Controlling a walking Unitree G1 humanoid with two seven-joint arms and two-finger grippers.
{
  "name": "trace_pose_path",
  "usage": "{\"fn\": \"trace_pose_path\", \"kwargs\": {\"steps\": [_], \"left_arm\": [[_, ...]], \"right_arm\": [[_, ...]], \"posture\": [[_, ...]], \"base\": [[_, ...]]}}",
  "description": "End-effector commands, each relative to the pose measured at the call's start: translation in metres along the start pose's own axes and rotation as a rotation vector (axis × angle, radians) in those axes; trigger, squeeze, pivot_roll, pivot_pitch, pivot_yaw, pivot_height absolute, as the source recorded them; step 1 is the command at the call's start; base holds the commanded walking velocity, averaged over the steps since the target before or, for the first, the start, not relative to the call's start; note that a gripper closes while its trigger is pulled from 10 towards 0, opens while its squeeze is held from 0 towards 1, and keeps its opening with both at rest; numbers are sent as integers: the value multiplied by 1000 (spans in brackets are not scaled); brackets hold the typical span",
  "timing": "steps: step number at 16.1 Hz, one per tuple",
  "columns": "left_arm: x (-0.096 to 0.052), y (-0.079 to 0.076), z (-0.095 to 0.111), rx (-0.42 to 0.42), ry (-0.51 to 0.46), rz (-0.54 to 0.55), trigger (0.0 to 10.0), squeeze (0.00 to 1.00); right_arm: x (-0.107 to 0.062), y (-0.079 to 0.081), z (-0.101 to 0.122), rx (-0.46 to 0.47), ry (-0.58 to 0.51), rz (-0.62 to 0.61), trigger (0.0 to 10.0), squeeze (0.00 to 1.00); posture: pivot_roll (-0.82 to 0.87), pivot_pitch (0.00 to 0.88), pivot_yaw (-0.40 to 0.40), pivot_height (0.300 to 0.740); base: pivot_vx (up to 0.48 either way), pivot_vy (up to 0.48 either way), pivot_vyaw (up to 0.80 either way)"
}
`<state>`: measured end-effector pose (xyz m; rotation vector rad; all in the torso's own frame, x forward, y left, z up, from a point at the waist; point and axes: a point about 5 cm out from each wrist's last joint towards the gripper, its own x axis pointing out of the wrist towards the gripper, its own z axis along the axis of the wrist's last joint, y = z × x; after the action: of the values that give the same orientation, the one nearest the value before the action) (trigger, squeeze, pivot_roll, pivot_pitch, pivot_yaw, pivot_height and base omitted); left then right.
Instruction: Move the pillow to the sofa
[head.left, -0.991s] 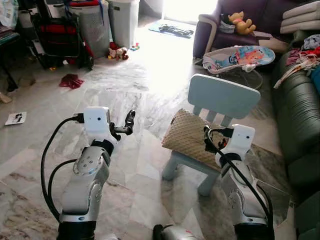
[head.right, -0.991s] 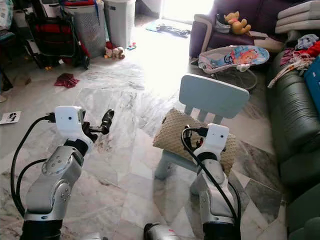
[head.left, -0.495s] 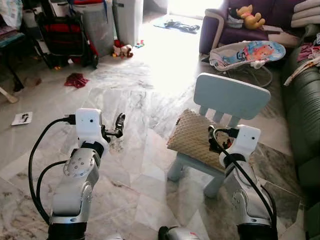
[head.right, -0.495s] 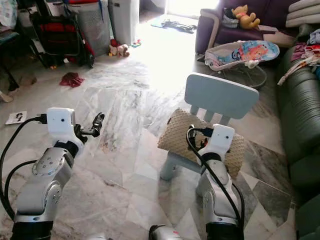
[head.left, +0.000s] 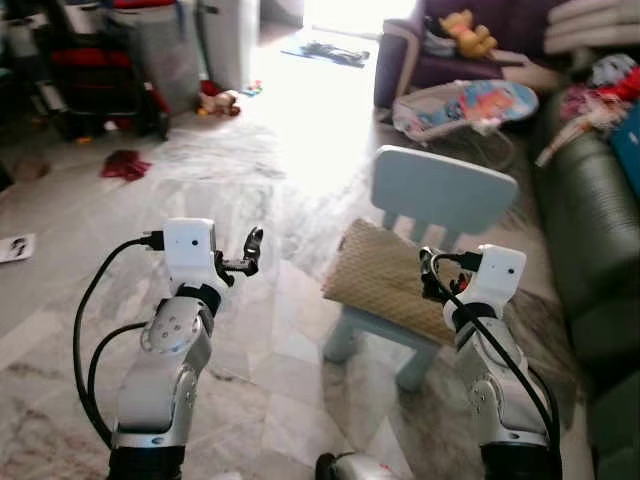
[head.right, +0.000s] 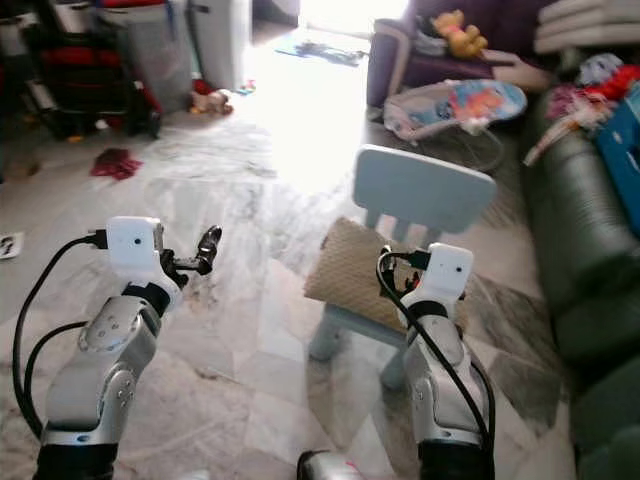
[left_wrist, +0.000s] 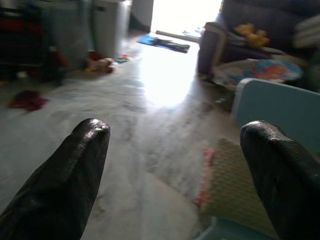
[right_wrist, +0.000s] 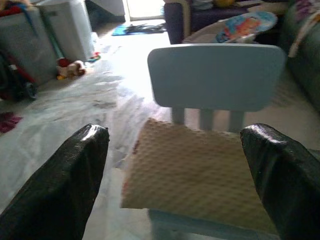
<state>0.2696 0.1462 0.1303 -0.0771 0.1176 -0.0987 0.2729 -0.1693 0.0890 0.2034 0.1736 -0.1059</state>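
A lived-in family living room in a home: marble floor tiles (head.left: 300, 150) run to a bright doorway at top centre. At upper right stand a purple armchair (head.left: 420, 55) with a yellow soft toy (head.left: 465, 32), a baby bouncer (head.left: 465, 105) and a dark green sofa (head.left: 590, 230) heaped with clothes. A small pale-blue child's chair (head.left: 440, 195) sits mid-frame; laundry bins (head.left: 230, 35) and toys fill the upper left.

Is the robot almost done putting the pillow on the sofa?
Not yet. The pillow lies on the small blue chair, not picked up. The right gripper is open and aimed at it; the left gripper is open over the floor. Grabbing, carrying and setting it on the green sofa remain.
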Motion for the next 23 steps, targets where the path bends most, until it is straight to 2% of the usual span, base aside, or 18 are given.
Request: {"fn": "trace_pose_path", "kwargs": {"steps": [1,8,16,23], "left_arm": [[0,2,2,2,-4,2,10000,0],[0,-1,2,-6,-3,-11,10000,0],[2,1,-1,-17,26,-5,10000,0],[7,2,3,-35,4,17,10000,0]], "right_arm": [[0,1,2,0,-5,13,10000,0],[1,3,3,-13,-3,25,10000,0],[3,2,5,-8,-4,21,10000,0],[3,1,4,-17,3,15,10000,0]], "posture": [[23,0,-60,740],[21,0,-65,740],[16,0,-65,740],[14,0,-69,740]], "base": [[0,0,0],[0,-302,0],[185,-299,0],[0,0,0]]}}
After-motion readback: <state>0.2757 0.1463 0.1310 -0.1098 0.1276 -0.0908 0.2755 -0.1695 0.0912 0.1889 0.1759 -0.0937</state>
